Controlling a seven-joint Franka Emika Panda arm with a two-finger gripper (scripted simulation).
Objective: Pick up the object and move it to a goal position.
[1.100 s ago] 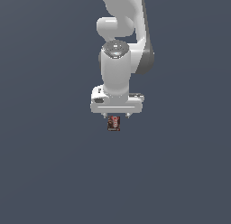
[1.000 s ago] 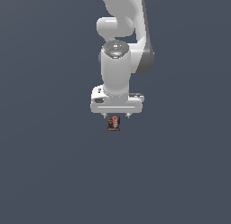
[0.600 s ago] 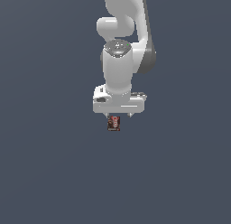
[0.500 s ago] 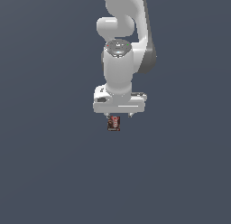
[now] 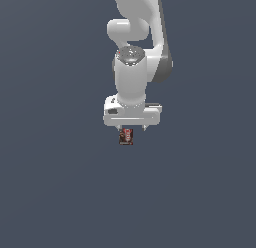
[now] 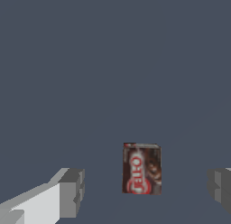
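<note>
The object [image 5: 126, 136] is a tiny upright block, dark red and black with pale lettering, standing on the dark grey surface. It also shows in the wrist view [image 6: 141, 168]. My white gripper [image 5: 131, 129] hangs straight above it, pointing down, with the block just below the hand. In the wrist view the gripper [image 6: 145, 191] is open wide: one grey pad [image 6: 72, 191] and the other pad [image 6: 219, 187] stand on either side of the block, both apart from it. The block sits nearer the second pad's side of the middle.
A plain dark grey surface [image 5: 60, 192] fills both views. The white arm [image 5: 134, 52] rises above the gripper in the exterior view. No goal marker shows.
The gripper hand has shifted very slightly toward the exterior view's right. The block has not moved.
</note>
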